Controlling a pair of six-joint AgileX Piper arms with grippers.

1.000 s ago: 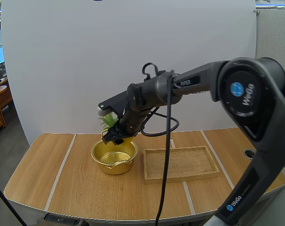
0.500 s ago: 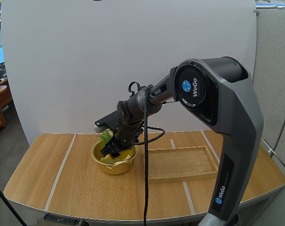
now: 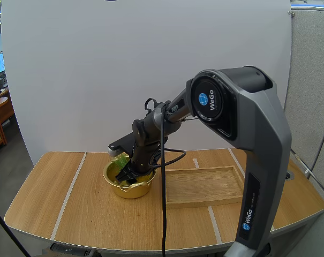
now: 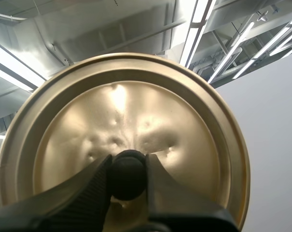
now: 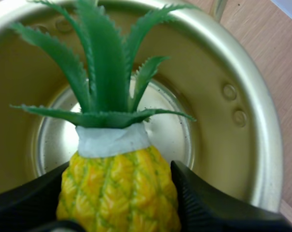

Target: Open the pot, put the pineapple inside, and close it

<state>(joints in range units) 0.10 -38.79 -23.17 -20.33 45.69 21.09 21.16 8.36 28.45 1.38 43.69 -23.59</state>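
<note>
Now lowered into golden metal pot (image 3: 130,191)
Held by right gripper (image 3: 125,175), yellow leafy pineapple (image 5: 119,188) awaits release; round golden lid (image 4: 136,111) is pinched by left gripper (image 4: 128,169).

From above, the right end effector (image 3: 127,174) hides most of the pineapple (image 3: 120,159); the lid (image 4: 136,111) is out of view.

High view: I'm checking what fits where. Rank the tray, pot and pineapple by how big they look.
Largest to smallest:
1. tray
2. pot
3. pineapple, partly hidden, so its full size is less sure.
</note>
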